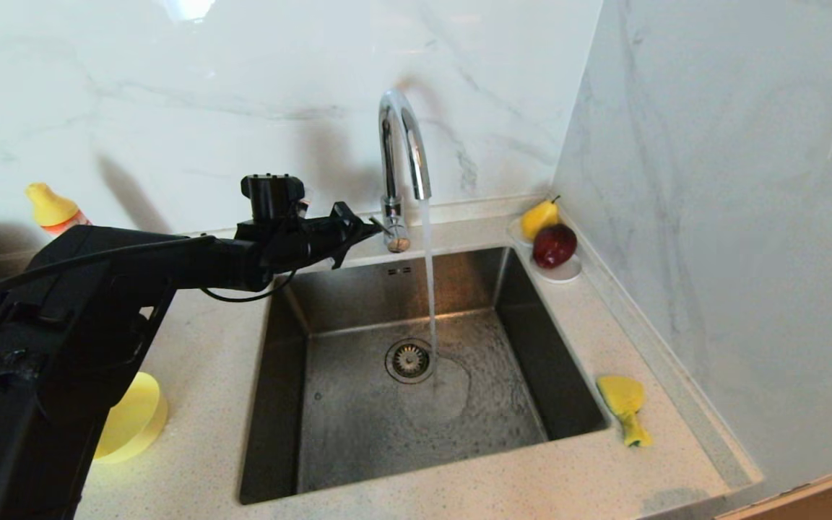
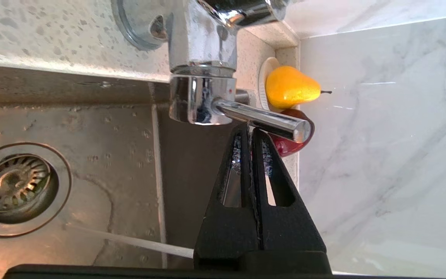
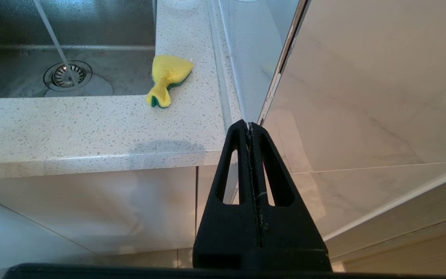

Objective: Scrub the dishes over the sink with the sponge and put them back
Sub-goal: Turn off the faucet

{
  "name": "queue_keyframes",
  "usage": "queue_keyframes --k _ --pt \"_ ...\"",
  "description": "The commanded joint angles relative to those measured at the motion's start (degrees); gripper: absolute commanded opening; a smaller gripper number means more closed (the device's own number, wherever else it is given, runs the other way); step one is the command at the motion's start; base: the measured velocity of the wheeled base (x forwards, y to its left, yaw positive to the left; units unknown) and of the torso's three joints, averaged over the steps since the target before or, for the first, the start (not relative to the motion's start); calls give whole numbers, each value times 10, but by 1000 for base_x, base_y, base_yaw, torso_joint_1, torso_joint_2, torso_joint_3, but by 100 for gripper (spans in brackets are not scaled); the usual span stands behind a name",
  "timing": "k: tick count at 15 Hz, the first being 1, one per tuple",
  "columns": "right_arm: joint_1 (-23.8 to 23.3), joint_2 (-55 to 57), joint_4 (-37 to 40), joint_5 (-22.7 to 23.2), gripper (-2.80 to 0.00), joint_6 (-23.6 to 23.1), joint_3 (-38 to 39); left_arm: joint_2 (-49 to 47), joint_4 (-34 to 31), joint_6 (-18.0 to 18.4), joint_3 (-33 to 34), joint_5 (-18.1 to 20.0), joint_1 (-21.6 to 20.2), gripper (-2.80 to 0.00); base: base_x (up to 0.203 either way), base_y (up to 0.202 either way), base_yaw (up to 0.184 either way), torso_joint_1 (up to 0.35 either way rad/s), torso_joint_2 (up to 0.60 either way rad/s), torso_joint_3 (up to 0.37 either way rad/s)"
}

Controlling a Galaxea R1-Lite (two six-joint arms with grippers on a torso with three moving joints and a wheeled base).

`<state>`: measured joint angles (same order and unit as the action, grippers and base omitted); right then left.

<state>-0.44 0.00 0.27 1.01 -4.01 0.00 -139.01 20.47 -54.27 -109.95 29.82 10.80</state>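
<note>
At the tap lever (image 2: 259, 122), just ahead of its tips, I have the left end effector (image 2: 251, 133) fully closed and empty, water running into the sink (image 1: 416, 404). A careless nudge could swing the lever and change the flow. Yellow bowl (image 1: 131, 419) sits behind and below it on the tabletop (image 1: 206, 361). Sponge (image 3: 167, 79) lies across the sink, near the parked right end effector (image 3: 251, 128), closed, holding nothing.
</note>
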Motion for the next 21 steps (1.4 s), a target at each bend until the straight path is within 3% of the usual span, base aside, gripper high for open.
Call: queue_keyframes --k 1,5,8,10,14,17,19,21 --pt "0 1 0 0 -280 0 0 1 1 -3 0 2 -4 -280 0 0 0 0 0 0" --pt "0 1 0 0 -280 0 0 5 -5 -3 2 2 -8 -280 0 0 0 0 0 0" --pt "0 1 0 0 -280 0 0 34 -6 0 47 8 -8 -280 0 0 0 0 0 0" --pt "0 1 0 0 -280 0 0 59 5 7 86 44 -5 -280 0 0 0 0 0 0" --pt "0 1 0 0 -280 0 0 62 11 5 86 100 -3 -280 0 0 0 0 0 0" --pt "0 1 0 0 -280 0 0 38 12 3 43 89 3 -280 0 0 0 0 0 0" --pt "0 1 0 0 -280 0 0 6 12 2 4 52 6 -280 0 0 0 0 0 0" --pt "0 1 0 0 -280 0 0 -4 29 1 0 44 8 -280 0 0 0 0 0 0"
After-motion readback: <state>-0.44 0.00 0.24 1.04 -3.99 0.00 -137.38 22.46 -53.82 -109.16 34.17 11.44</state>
